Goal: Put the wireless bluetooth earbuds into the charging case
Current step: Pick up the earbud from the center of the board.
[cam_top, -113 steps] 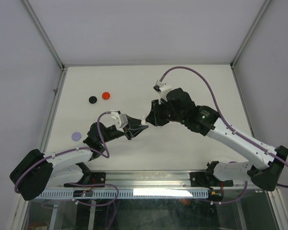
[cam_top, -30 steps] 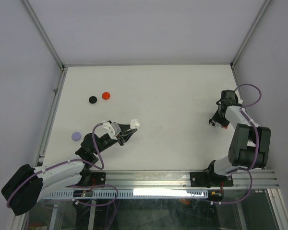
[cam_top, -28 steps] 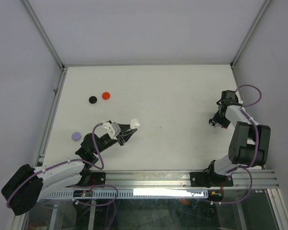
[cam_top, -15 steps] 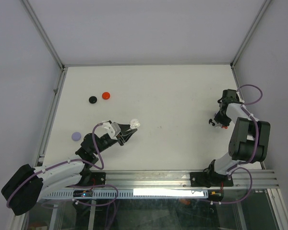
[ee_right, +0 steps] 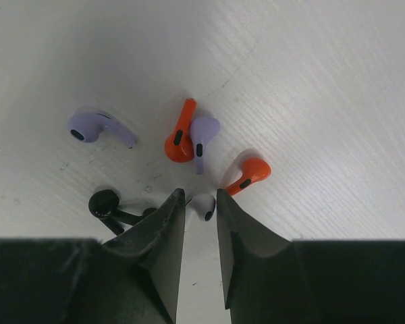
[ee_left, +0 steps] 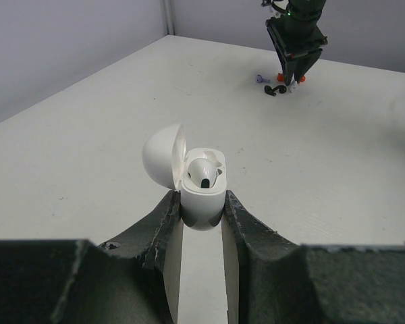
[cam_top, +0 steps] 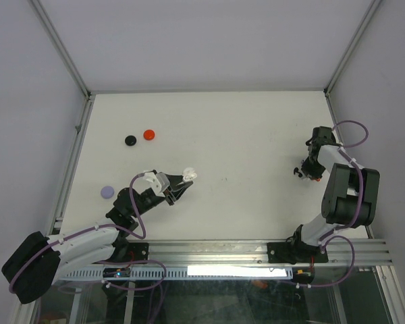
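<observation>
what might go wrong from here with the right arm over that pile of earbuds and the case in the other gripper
1. The right gripper is still closing on the small white earbud with only its very fingertips, so it may slip out.
2. The orange earbud and black earbud lie right beside the fingers and may get nudged or pinched.
3. The left gripper pinches only the lower body of the open white charging case, so pressing an earbud in might tilt it.
</observation>
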`<state>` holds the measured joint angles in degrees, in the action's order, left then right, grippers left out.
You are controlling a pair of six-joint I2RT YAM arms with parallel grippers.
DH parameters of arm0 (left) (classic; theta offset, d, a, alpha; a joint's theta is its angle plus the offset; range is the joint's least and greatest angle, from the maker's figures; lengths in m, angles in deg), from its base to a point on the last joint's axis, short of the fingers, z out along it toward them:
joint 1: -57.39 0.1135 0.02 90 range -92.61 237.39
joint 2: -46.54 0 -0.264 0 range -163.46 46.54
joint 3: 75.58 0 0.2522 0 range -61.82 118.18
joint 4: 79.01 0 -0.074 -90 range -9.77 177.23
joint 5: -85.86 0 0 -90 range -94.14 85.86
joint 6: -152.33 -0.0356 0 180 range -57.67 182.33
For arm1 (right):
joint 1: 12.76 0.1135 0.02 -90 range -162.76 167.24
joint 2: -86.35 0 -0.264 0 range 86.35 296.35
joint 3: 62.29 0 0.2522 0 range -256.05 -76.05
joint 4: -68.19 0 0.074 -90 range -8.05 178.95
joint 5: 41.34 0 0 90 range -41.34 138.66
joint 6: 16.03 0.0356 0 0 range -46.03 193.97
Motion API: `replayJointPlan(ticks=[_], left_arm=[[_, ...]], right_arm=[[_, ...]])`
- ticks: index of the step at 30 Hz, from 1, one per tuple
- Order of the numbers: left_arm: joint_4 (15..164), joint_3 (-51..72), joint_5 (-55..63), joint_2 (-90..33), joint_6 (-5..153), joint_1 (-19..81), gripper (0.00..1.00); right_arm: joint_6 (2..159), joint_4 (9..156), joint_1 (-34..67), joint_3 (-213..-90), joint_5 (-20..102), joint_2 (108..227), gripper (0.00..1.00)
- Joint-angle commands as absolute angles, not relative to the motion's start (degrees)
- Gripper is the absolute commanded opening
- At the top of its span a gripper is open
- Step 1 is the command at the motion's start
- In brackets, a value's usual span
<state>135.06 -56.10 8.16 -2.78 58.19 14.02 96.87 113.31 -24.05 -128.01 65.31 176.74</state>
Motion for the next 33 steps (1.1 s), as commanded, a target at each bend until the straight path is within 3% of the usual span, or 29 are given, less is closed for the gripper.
replayJointPlan(ticks=[1, 16, 33], left_arm=[[136.1, -56.3, 9.3, -1.7, 57.2, 14.7, 0.0], [135.7, -56.3, 10.1, -0.7, 57.4, 14.7, 0.0], [138.4, -57.2, 10.9, -0.3, 59.0, 14.7, 0.0]], right_arm=[[98.1, 113.0, -24.6, -128.2, 65.5, 177.1, 0.27], [97.5, 114.6, -24.8, -126.5, 62.1, 178.2, 0.24], [97.6, 116.9, -19.0, -120.8, 52.8, 164.9, 0.17]])
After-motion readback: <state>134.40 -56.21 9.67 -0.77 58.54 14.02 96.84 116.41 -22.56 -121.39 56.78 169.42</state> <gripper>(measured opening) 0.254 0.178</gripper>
